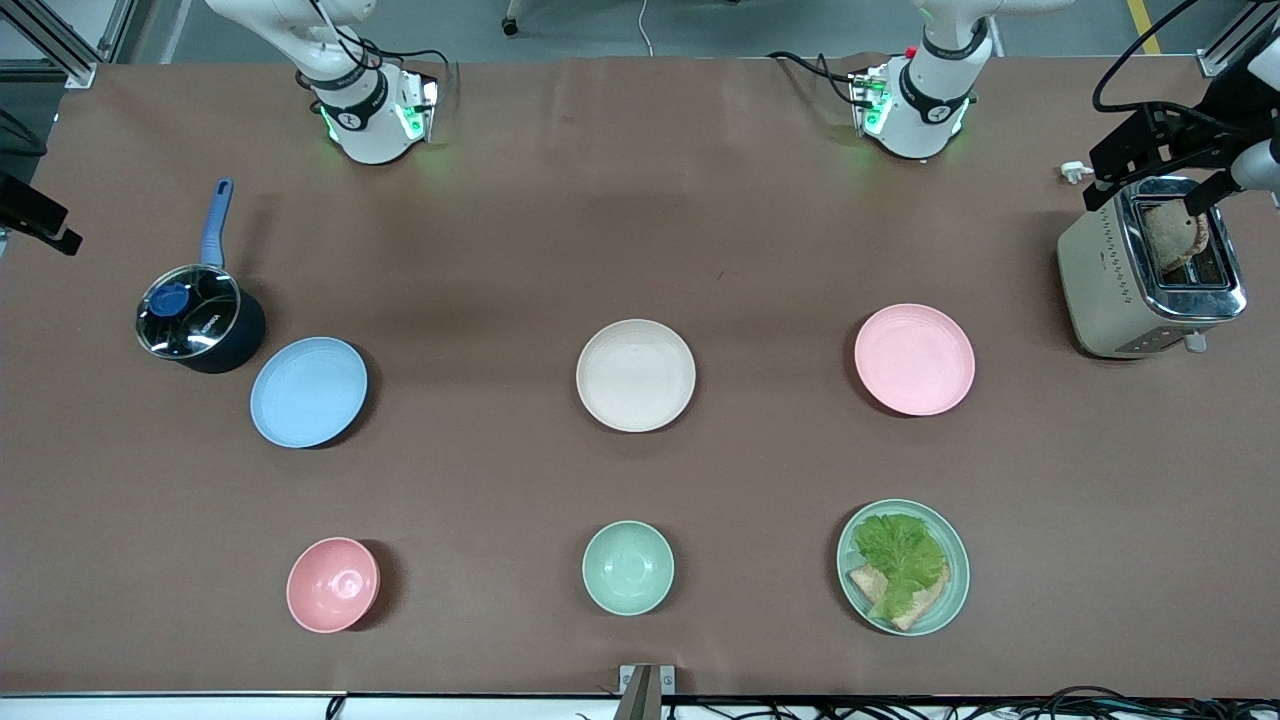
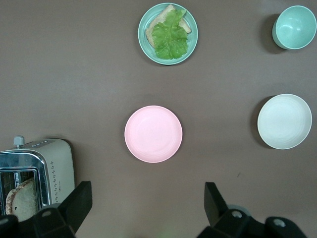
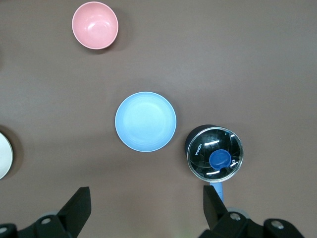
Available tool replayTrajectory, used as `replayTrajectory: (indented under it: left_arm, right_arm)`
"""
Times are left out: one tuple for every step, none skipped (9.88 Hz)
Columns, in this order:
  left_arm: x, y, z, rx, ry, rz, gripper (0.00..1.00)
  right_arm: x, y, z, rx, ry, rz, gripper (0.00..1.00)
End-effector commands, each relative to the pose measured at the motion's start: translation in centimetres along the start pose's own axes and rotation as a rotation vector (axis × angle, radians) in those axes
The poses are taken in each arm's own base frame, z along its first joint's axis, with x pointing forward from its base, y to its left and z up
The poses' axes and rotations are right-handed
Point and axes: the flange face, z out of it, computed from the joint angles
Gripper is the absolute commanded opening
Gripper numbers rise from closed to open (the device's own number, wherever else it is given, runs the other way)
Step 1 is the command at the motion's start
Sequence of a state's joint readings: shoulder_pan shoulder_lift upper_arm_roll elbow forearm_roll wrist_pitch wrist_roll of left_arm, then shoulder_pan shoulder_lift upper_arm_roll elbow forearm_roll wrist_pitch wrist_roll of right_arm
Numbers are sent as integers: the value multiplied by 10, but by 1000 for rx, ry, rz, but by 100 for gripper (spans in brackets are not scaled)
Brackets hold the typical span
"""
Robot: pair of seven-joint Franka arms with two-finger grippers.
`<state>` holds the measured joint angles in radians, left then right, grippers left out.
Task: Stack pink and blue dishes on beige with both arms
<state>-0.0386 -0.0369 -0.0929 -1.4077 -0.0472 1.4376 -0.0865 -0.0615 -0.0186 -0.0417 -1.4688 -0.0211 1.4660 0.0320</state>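
While both arms wait raised with nothing held, the brown table (image 1: 640, 220) carries every object apart from its neighbours, and the beige plate (image 1: 636, 375) at its centre serves as the landmark.

Toaster (image 1: 1150, 268): well away from the beige plate at the left arm's end of the table and farther from the front camera; a slice of bread (image 1: 1172, 236) stands in its slot.

Saucepan (image 1: 198, 320): toward the right arm's end, dark with a glass lid and a blue handle, touching nothing.

Pink plate (image 1: 914, 359): level with the beige plate, toward the left arm's end, lying flat and bare.

Blue plate (image 1: 309, 391): level with the beige plate, toward the right arm's end, just beside the saucepan, flat and bare.

Mint-green plate (image 1: 950, 590): nearer the front camera than the beige plate and toward the left arm's end, bearing lettuce (image 1: 900, 555) over bread.

Mint-green bowl (image 1: 628, 567): directly nearer the front camera than the beige plate.

Pink bowl (image 1: 333, 584): nearer the front camera and toward the right arm's end.

Left gripper (image 2: 148, 208): fingers spread wide, hanging above the table near the pink plate, as the left wrist view shows.

Right gripper (image 3: 147, 208): fingers likewise spread wide, hanging above the table near the blue plate and saucepan.
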Motion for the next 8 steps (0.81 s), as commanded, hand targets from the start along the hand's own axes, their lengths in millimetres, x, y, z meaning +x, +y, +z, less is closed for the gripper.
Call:
replayTrajectory:
  left_arm:
    - [-2,-1,14,5,-37,-14,100]
    - [-2,-1,12,5,-36,-11,100]
    - [-1,0,14,3,-37,-11,100]
    - [0,-2,17,5,-46,-13,100]
    - [0,-9,17,3,-47,-11,100]
    - [3,-14,20,-3,-49,-22,100]
    - [8,-31,30,-9,-61,-45,100]
    - [12,-44,47,-11,-75,-28,100]
  right_arm:
    - [1,1,-2,-8,-2,1,100]
    - [1,1,-2,-7,-2,1,100]
    - [1,1,-2,-7,-2,2,100]
    - [1,1,-2,-7,-2,2,100]
    - [1,1,-2,-7,-2,4,100]
    - [1,1,-2,-7,-2,2,100]
    - [1,1,-2,-7,-2,2,100]
    - [1,1,-2,-7,-2,2,100]
